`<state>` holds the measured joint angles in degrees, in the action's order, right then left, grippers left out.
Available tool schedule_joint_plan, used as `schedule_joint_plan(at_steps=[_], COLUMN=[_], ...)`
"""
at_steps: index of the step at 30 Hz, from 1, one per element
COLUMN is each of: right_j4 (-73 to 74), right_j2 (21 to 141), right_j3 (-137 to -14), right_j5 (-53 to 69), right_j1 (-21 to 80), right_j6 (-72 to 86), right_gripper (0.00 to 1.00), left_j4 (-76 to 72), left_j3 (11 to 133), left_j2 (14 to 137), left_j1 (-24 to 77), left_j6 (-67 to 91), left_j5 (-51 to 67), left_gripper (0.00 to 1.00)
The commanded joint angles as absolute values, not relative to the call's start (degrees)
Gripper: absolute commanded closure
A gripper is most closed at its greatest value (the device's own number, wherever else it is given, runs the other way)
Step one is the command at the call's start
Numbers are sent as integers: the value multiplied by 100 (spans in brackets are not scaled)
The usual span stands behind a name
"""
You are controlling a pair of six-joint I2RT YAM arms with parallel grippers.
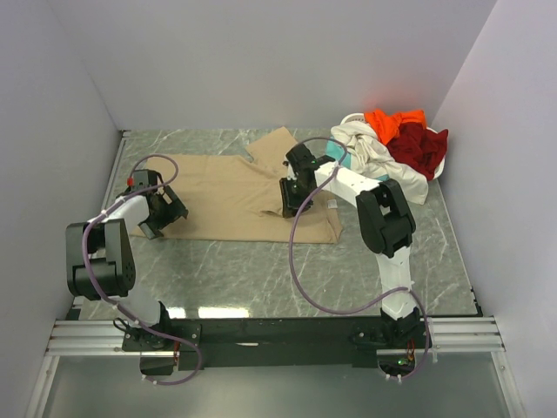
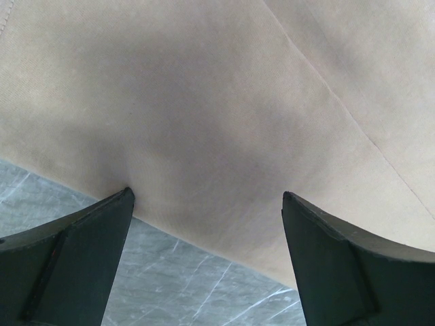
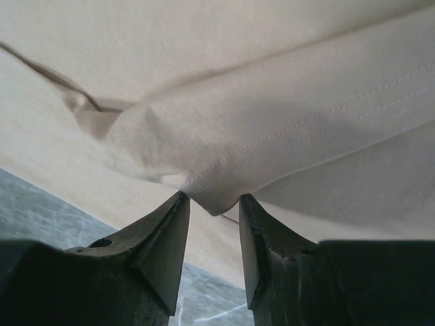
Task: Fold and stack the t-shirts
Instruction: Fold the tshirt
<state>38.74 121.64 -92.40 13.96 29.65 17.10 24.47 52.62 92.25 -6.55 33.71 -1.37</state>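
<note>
The large tan t-shirt (image 1: pixel 224 193) lies spread flat on the marble table, with a sleeve pointing to the back. My left gripper (image 1: pixel 165 213) is at its left edge, low over the cloth. In the left wrist view it (image 2: pixel 207 197) is open and empty, straddling the shirt's edge (image 2: pixel 204 102). My right gripper (image 1: pixel 290 196) is on the shirt's right part. In the right wrist view it (image 3: pixel 212 200) is closing on a hemmed fold of the tan cloth (image 3: pixel 272 102). The cream-white (image 1: pixel 376 158), orange (image 1: pixel 393 122), dark red (image 1: pixel 423 148) and teal (image 1: pixel 336 150) shirts lie heaped at the back right.
The grey marble table (image 1: pixel 261 270) is walled in at the left, back and right. The heap of shirts takes up the back right corner. Bare marble shows in front of the tan shirt and at the far left.
</note>
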Motion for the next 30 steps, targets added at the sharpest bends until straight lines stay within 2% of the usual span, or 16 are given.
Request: schedule_joint_plan(at_steps=[1, 7, 9, 13, 16, 24, 30], right_j4=[3822, 3814, 3814, 3823, 3849, 4078, 4184], right_j2=[12260, 12261, 12313, 12287, 12331, 12752, 13341], right_j3=[-9650, -9668, -9685, -9756, -9966, -10924, -11618], right_j5=[1459, 1503, 1494, 1485, 1485, 1529, 1679], right_j1=[2971, 2997, 2997, 2988, 2997, 2997, 2997], right_j6=[1767, 1810, 1828, 1872, 1916, 1986, 2021], right_gripper=[58, 61, 69, 92, 98, 99, 93], left_j4=[2408, 2391, 2382, 2364, 2356, 2320, 2303], left_j3=[5054, 4913, 4861, 4816, 4790, 4711, 4632], left_j2=[9211, 9141, 9149, 9114, 9123, 9167, 9176], left_j1=[-650, -659, -650, -650, -659, -650, -650], left_j6=[3366, 3349, 3349, 3340, 3331, 3331, 3313], left_j5=[-132, -158, -158, -176, -176, -114, -97], left_gripper=[2, 2, 2, 2, 2, 3, 3])
